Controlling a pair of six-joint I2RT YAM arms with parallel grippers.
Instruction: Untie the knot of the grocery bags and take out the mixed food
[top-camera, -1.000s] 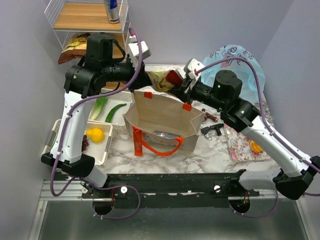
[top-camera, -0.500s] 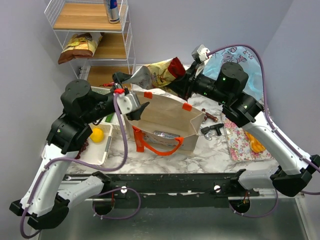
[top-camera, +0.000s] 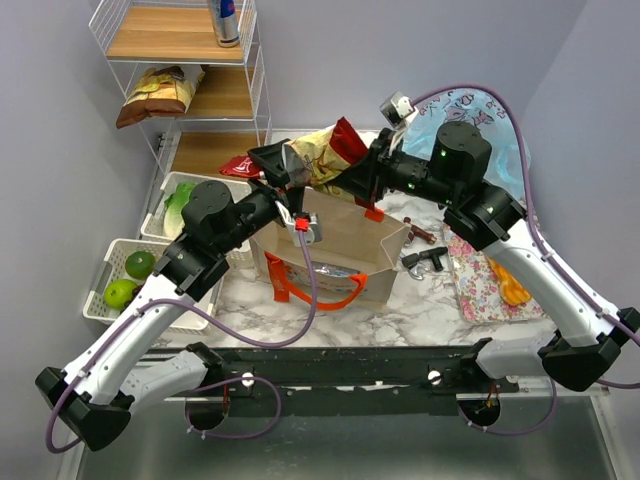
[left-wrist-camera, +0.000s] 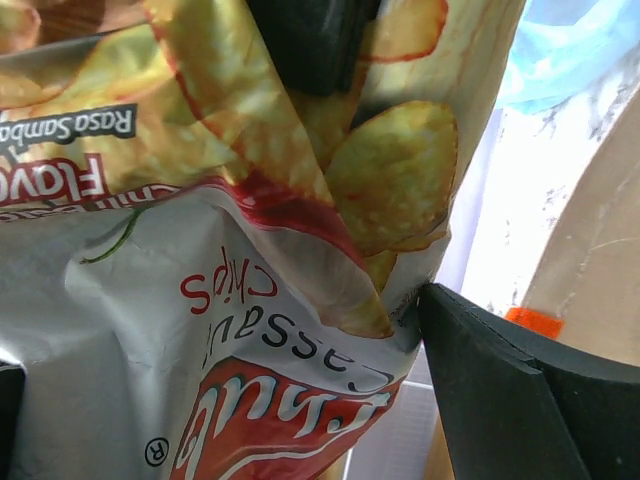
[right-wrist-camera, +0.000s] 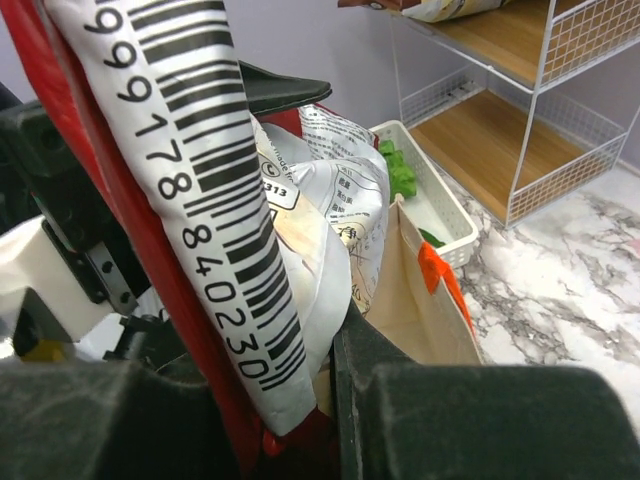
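Right claw (top-camera: 358, 176) was clenched on the red seam of the snack packet (top-camera: 318, 150), holding it in the air over the far rim of the canvas tote (top-camera: 335, 235); the left claw (top-camera: 282, 166) stood spread wide around the packet's other end, one finger touching its edge. The overhead view showed this, with the light-blue plastic bag (top-camera: 482, 108) slumped behind the right arm at the table's (top-camera: 430, 305) far corner. The left wrist view alone gave the front print: "Rasa Sambal", "Flavo" cut off, and, upside down, "Cassava Chips". The right wrist view alone gave the back: a barcode ending 840230 along the seam. Lettuce (top-camera: 180, 204) and two green fruits (top-camera: 130, 278) lay in white baskets (top-camera: 97, 292) left of the tote; a drink can (top-camera: 226, 20) stood on the top shelf (top-camera: 160, 40). Metal tools (top-camera: 425, 258) lay just right of the tote; bare marble ran from its front to the table's near edge.
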